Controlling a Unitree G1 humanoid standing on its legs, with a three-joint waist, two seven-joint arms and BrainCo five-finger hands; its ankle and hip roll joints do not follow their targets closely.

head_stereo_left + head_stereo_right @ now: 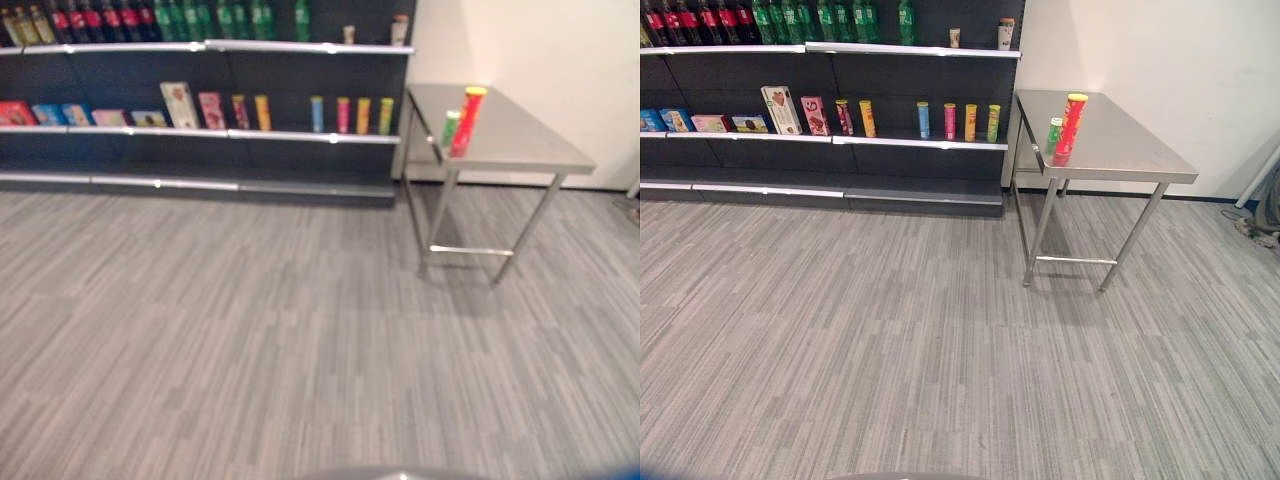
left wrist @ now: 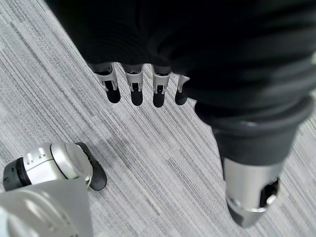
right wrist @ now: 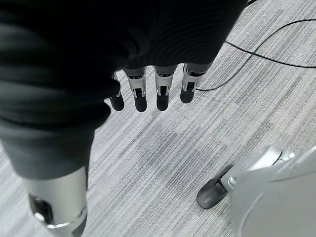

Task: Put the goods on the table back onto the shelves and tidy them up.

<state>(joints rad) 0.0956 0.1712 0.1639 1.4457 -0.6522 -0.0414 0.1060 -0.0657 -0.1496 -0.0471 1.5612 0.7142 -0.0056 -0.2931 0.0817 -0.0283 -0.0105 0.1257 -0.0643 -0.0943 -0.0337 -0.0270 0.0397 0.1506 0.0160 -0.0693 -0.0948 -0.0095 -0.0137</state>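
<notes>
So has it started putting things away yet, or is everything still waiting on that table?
Nothing from the table looks moved yet. The tall red can and the small green can stand upright on the metal table. Both hands hang open over the floor holding nothing: left hand, right hand. The shelves already hold rows of goods. Left: walk over, carry both cans across, tidy.

the two eye views look down and forward from the head across grey floor [image 1: 890,340] toward the shelves [image 1: 830,140] and the steel bench [image 1: 1120,150], both well off — they share this whole scene, the right eye set slightly aside. each wrist view looks straight down along its own robot hand — left robot hand [image 2: 143,86], right robot hand [image 3: 148,91] — close above the floor.
</notes>
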